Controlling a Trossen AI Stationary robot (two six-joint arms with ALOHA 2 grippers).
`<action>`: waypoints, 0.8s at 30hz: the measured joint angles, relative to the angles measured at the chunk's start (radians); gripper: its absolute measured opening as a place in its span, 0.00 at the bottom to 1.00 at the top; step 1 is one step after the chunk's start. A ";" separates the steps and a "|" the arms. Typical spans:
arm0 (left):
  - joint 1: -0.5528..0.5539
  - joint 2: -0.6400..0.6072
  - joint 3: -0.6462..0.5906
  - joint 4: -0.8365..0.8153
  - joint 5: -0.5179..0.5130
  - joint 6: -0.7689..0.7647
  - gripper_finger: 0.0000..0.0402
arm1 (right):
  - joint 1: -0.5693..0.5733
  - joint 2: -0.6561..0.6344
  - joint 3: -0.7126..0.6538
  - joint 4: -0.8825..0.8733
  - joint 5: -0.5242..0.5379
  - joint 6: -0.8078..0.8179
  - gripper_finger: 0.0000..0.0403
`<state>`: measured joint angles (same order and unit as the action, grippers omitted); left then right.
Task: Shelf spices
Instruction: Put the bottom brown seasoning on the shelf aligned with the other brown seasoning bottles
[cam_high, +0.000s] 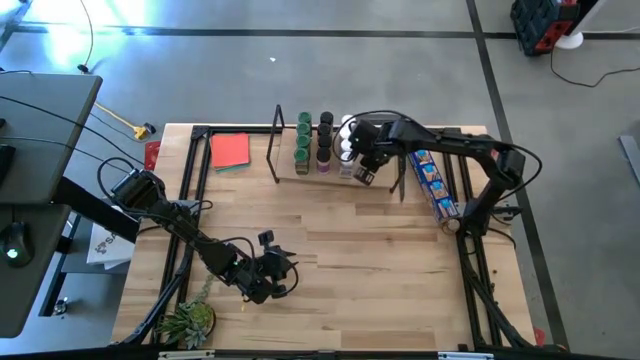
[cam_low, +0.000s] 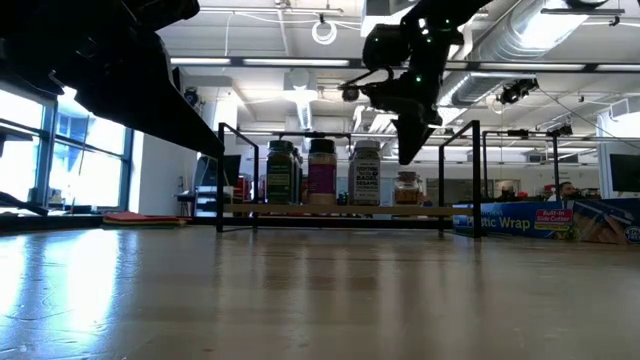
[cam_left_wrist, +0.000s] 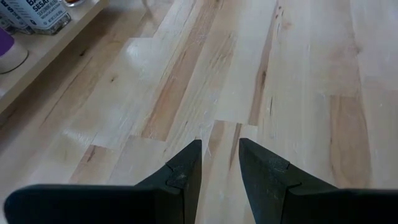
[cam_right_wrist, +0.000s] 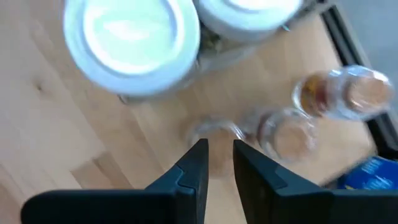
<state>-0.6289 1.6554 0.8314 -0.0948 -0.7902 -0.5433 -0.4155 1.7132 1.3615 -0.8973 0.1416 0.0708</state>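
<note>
Bright overhead light glares on the table (cam_low: 300, 290); the right wrist view's jars (cam_right_wrist: 130, 37) are blurred.

Overhead looks straight down; low looks level; both share the shelf (cam_high: 320, 172) (wrists close).

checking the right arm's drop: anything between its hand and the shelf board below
A clear jar is visible directly under it. The right hand hangs above the shelf at its right end, with white-lidded jars and clear jars close beside the gap.

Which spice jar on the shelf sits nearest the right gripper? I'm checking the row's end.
The cork-lidded jar directly beyond the right gripper, at the shelf's packet-side end; the white-lidded jars stand farther off.
</note>
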 joint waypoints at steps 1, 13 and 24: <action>0.000 0.000 0.000 0.000 0.000 -0.002 0.26 | -0.002 0.000 -0.007 0.002 -0.003 0.000 0.16; 0.000 0.000 0.000 -0.001 0.003 -0.001 0.26 | -0.017 -0.002 -0.027 -0.038 0.015 -0.009 0.16; 0.000 0.000 0.000 -0.001 0.003 -0.002 0.26 | -0.018 0.000 -0.027 -0.021 0.068 -0.030 0.16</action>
<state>-0.6289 1.6554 0.8314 -0.0956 -0.7876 -0.5453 -0.4339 1.7130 1.3342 -0.9180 0.2092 0.0406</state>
